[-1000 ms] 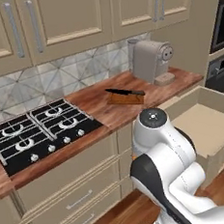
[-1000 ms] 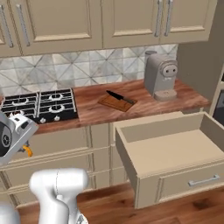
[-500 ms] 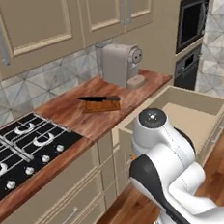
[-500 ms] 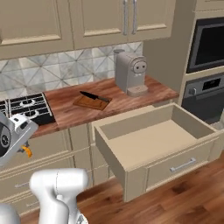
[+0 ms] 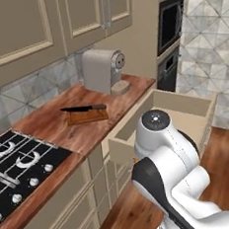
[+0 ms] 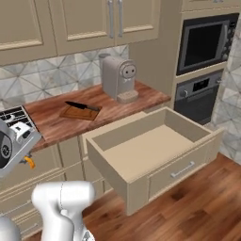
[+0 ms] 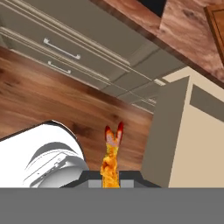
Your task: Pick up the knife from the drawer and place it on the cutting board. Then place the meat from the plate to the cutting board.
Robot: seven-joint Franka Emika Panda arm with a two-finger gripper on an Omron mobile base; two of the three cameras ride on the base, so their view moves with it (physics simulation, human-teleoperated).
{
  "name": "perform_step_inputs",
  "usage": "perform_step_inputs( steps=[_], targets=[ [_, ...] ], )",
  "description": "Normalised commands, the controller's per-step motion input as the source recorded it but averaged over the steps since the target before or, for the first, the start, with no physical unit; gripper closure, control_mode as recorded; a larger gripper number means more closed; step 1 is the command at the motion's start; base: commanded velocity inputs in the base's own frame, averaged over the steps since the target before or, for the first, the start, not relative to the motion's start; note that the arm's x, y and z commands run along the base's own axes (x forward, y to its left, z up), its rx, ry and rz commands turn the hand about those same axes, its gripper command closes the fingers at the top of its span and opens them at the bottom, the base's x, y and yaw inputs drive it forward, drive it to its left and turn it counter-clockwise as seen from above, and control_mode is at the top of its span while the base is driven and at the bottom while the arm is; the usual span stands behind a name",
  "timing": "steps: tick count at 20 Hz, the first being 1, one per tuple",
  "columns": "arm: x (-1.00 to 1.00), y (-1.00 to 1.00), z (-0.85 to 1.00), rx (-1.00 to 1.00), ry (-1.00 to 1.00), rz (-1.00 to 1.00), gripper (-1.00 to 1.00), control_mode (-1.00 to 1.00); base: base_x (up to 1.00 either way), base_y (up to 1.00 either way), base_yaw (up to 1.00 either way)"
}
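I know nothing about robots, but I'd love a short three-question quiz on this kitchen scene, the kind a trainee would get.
1. True or false: the knife lies on the cutting board.
2. What sits between the tips of the gripper? A) a spoon B) the orange-yellow meat C) nothing
3. Fill in: the wide drawer below the counter stands ____ and its pale inside looks bare.

Key: 1 true. 2 B; the jaws are shut on it, seen in the hand view over the wood floor. 3 open.
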Motion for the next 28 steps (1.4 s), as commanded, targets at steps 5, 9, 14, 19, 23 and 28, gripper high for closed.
perform_step_inputs(
  steps=[5,9,14,19,23,28],
  targets=[
    [0.0,0.0,0.0,0.0,0.0,0.0,1.0,1.0,0.36,0.3,-0.23],
    [0.0,0.0,0.0,0.0,0.0,0.0,1.0,1.0,0.36,0.3,-0.22],
    [0.0,0.0,0.0,0.0,0.0,0.0,1.0,1.0,0.36,0.33,-0.2],
    [0.0,0.0,0.0,0.0,0.0,0.0,1.0,1.0,0.35,0.29,-0.18],
    [0.0,0.0,0.0,0.0,0.0,0.0,1.0,1.0,0.38,0.24,-0.11],
    [0.0,0.0,0.0,0.0,0.0,0.0,1.0,1.0,0.39,0.18,-0.01]
  ],
)
